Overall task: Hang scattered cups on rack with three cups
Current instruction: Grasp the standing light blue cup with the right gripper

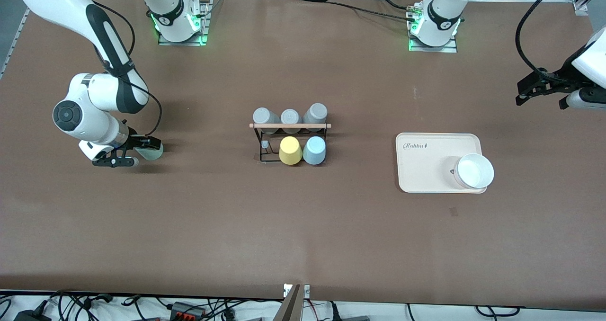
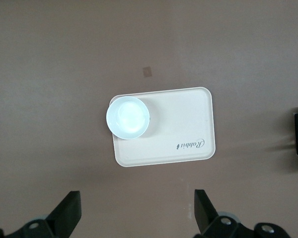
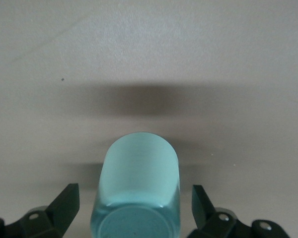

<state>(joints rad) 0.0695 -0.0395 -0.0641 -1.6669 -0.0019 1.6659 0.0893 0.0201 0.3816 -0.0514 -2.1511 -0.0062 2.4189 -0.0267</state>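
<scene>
Nearest the front camera stands a white bowl (image 1: 474, 171) on the beige tray (image 1: 426, 162), toward the left arm's end of the table. Slightly farther back, at mid-table, the rack (image 1: 289, 136) carries a yellow cup (image 1: 290, 150) and the light blue cup (image 1: 314, 150) on its nearer pegs, with three grey cups (image 1: 289, 118) along the farther row under the wooden rod (image 1: 289, 126).

At the right arm's end, the mint cup (image 3: 137, 191) stands upside down on the table. The right gripper (image 1: 129, 151) is down around it, fingers spread either side with gaps showing, not yet pinching.

Judgement: a light, rigid, smooth tumbler, liable to slip; best clamped across the mid-body wall.

The left gripper (image 2: 139, 210) waits, fingers spread, high beside the tray.
</scene>
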